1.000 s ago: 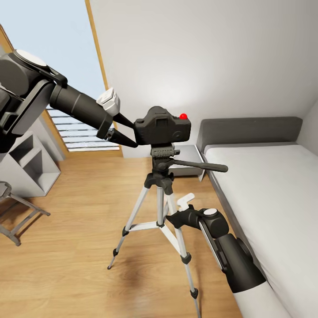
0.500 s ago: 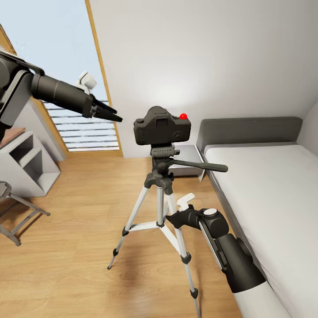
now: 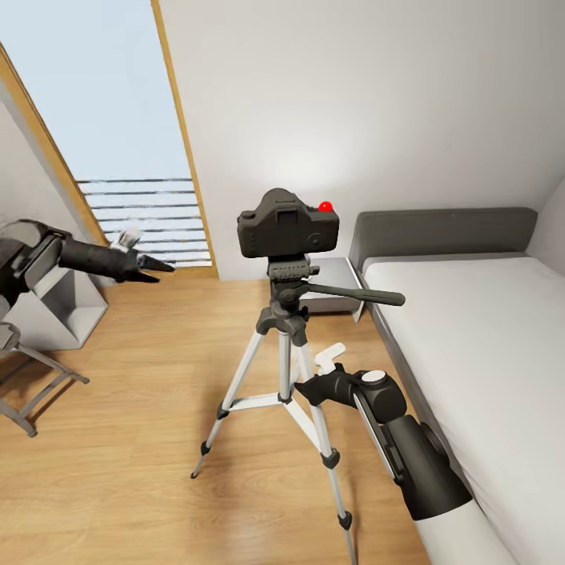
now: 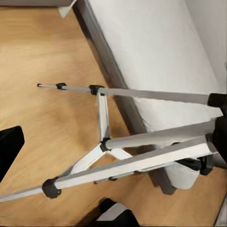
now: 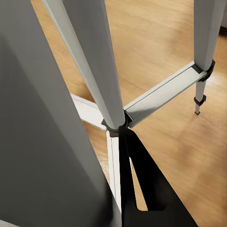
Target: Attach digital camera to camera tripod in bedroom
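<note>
The head view looks forward and down from above the camera tripod (image 3: 284, 345), facing the white wall behind it. The left wrist view looks from farther off at its spread legs beside the bed (image 4: 142, 61), while the right wrist view sits tight against those same legs.

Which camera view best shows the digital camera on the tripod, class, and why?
The head view: the digital camera sits whole atop the camera tripod. Both wrist views catch the tripod legs, not the camera.
</note>
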